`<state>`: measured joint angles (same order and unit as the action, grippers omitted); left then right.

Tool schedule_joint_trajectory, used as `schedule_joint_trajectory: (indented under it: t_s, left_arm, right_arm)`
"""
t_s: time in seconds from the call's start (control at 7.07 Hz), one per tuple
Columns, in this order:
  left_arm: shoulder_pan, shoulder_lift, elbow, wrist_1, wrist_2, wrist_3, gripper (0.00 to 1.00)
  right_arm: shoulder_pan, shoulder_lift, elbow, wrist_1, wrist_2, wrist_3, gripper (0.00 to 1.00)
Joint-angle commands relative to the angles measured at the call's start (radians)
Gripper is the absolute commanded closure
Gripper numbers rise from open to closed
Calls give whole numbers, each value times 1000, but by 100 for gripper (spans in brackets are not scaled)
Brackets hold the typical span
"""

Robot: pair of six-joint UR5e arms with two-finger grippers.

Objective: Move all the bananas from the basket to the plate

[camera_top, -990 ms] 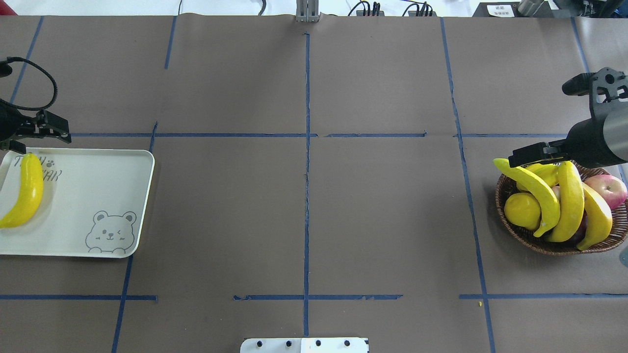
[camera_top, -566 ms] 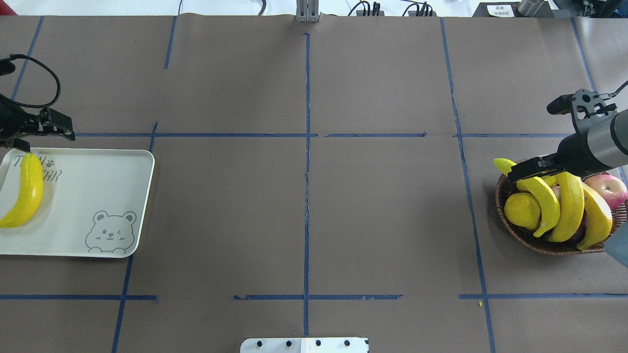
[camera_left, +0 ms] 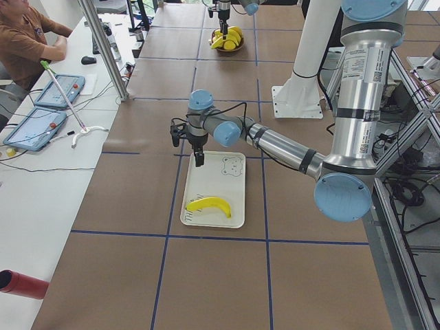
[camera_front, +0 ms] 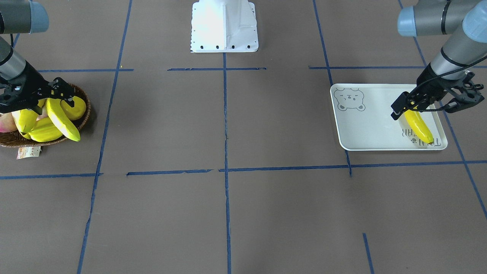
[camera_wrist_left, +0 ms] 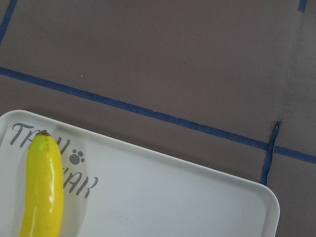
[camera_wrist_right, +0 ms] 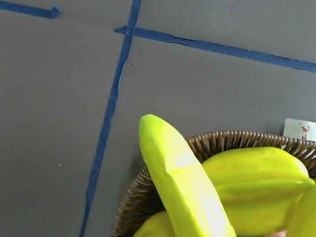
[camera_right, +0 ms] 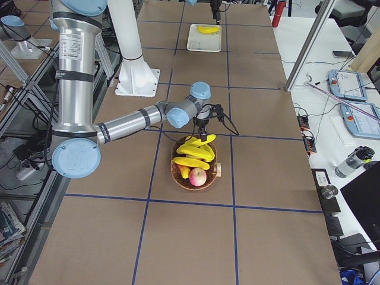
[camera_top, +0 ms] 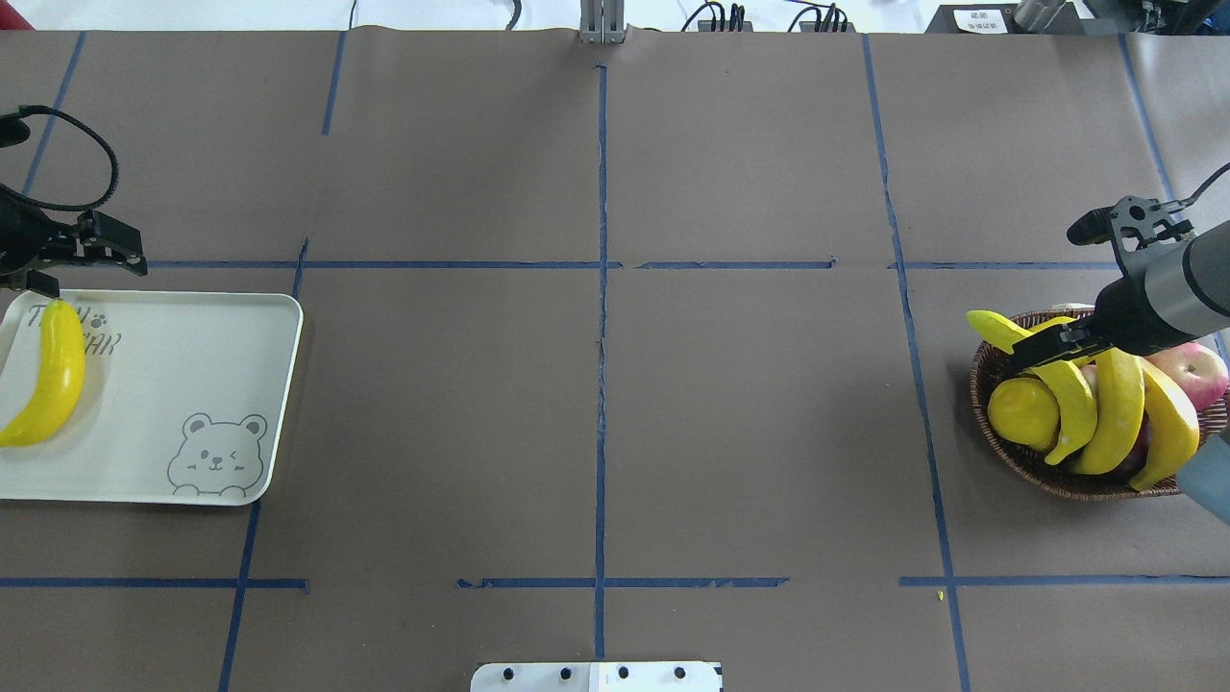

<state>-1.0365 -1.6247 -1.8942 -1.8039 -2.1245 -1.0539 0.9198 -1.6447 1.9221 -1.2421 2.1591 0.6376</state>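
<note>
One banana [camera_top: 48, 384] lies on the plate [camera_top: 183, 356] at its left side; it also shows in the left wrist view [camera_wrist_left: 44, 192]. My left gripper [camera_top: 75, 269] is open and empty, well above the plate's far left corner. Three bananas [camera_top: 1119, 404] lie piled in the wicker basket [camera_top: 1057, 481] at the right. My right gripper [camera_top: 1047, 343] is low over the basket, open, its jaws at the upper end of the leftmost banana [camera_top: 1067, 394], which fills the right wrist view [camera_wrist_right: 182, 182].
The basket also holds a lemon [camera_top: 1023, 413], a red apple [camera_top: 1192, 370] and a ridged starfruit [camera_wrist_right: 256, 182]. A paper tag [camera_front: 28, 152] hangs at its rim. Blue tape lines cross the brown table. An operator sits by the table in the exterior left view [camera_left: 27, 41].
My right gripper has come down and slightly towards me, from above the basket's rim onto the leftmost banana's upper end. The left gripper has barely moved.
</note>
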Motion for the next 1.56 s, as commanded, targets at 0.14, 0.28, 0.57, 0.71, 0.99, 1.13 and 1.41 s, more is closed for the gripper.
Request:
schedule_joint_trajectory:
  t_s: [0.14,0.28,0.57,0.71,0.99,1.13,1.41]
  left_arm:
    - [-1,0,0,0,0,0,0]
    - [-1,0,1,0,0,0,0]
    - [-1,0,1,0,0,0,0]
    - [-1,0,3,0,0,0,0]
    - [-1,0,3,0,0,0,0]
    - [-1,-1,3,0,0,0,0]
    - [1,-1,3,2,0,0,0]
  right_arm:
    - [-3,-1,-38,-8,1,-6,2]
    - [-4,2,-49,-8,2,-6,7]
    - [-9,3,-52,-10,2,-4,18]
    - [-15,6,-55,-10,2,-4,22]
    - [-16,14,-54,-8,10,-1,60]
    - [-15,14,-51,-8,43,-3,74]
    - [-9,10,-40,-7,59,-4,90]
